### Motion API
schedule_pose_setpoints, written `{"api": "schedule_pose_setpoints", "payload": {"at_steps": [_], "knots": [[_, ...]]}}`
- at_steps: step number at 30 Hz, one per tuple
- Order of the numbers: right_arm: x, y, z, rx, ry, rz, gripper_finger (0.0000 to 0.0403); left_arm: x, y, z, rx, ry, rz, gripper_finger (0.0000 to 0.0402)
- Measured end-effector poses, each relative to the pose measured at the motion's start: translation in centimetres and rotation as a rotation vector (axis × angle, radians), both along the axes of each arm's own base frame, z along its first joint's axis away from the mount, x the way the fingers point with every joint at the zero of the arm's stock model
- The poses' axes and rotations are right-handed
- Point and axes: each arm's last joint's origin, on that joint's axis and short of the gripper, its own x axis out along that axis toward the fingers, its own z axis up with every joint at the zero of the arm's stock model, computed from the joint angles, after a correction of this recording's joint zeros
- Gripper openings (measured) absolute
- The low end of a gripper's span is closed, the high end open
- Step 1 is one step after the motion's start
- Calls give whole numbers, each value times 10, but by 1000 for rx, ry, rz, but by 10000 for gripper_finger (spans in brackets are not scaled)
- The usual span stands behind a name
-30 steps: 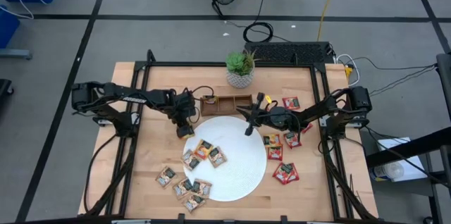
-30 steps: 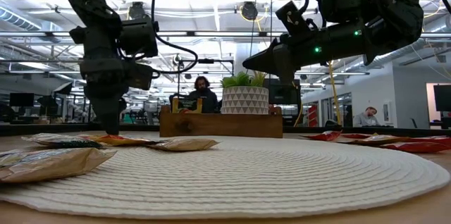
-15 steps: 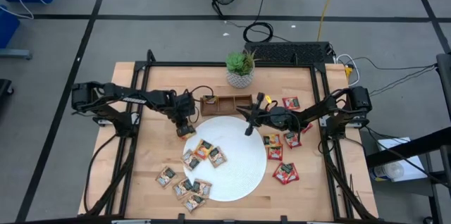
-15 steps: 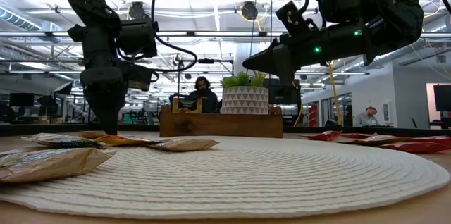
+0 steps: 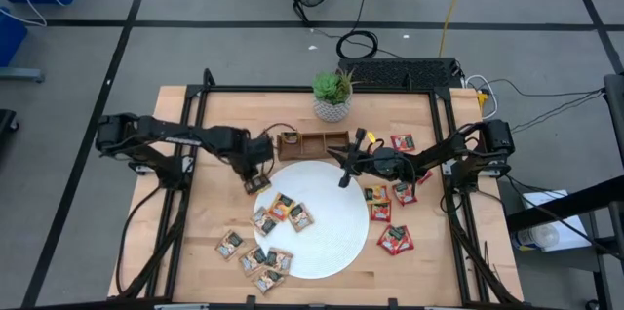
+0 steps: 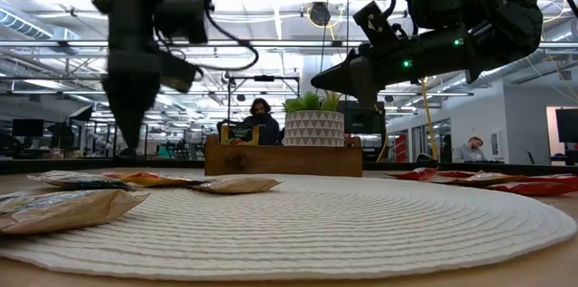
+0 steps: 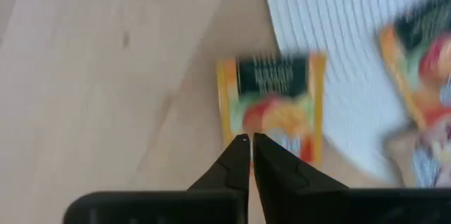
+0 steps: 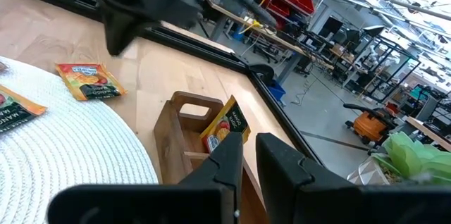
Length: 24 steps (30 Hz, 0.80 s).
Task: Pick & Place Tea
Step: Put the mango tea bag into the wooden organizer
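Observation:
My left gripper (image 7: pixel 248 139) is shut on nothing and points down a little above a tan tea sachet (image 7: pixel 271 104), which lies flat at the left rim of the white plate (image 5: pixel 331 232). More tan sachets (image 5: pixel 283 213) lie on the plate and on the wood near its front left. Red sachets (image 5: pixel 395 193) lie on the table to the right. One sachet (image 8: pixel 225 127) stands in the left compartment of the wooden tray (image 5: pixel 314 140). My right gripper (image 8: pixel 246 143) hovers level over the plate's far edge near the tray, fingers almost together and holding nothing.
A potted plant (image 5: pixel 331 96) stands behind the tray at the table's far edge. Black frame rails (image 5: pixel 190 154) run along both sides of the table. Bare wood lies left of the plate. A person sits in the room beyond the table.
My left gripper has risen from the table beside the plate and drawn back a little toward the far edge. The tan sachet it stood over has stayed lying at the plate's left rim. My right arm has kept still.

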Motion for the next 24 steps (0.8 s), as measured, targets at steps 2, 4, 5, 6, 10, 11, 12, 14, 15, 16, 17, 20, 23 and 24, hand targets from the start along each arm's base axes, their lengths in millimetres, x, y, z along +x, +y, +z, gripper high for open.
{"api": "schedule_pose_setpoints", "payload": {"at_steps": [2, 4, 5, 6, 10, 11, 12, 14, 15, 16, 17, 20, 23, 24], "knots": [[0, -1, 0, 0, 0, -2, 34, 1, -15, 3, 66, 58, -12, 5], [0, -1, 0, 0, 0, -4, 34, 4, -29, 5, 123, 44, 0, 5], [0, -1, 0, 0, 0, -5, 34, 5, -34, 6, 152, 28, 11, 10], [0, -2, 0, 0, 0, -7, 34, 6, -39, 5, 185, 19, 21, 20], [0, -3, 0, 1, 0, -10, 34, 5, -49, 0, 245, 18, 57, 81], [0, -3, 0, 3, -1, -10, 34, 4, -50, -3, 246, 31, 64, 101], [0, -3, 0, 4, -2, -10, 34, 3, -51, -5, 246, 34, 72, 120], [0, -3, 0, 4, -2, -10, 34, 5, -52, -9, 230, 30, 75, 156], [0, -2, 0, 4, -2, -9, 34, 5, -53, -13, 220, 32, 65, 173], [0, -2, 0, 4, -2, -9, 34, 6, -53, -17, 213, 34, 49, 189], [0, -2, 0, 4, -2, -9, 34, 7, -53, -20, 212, 29, 34, 203], [0, -2, 0, 6, -3, -9, 34, 9, -51, -30, 194, 15, -9, 237], [0, -2, 0, 6, -3, -9, 34, 10, -47, -43, 136, 8, -45, 258], [0, -2, 0, 7, -3, -9, 34, 9, -45, -47, 118, 9, -50, 261]]}}
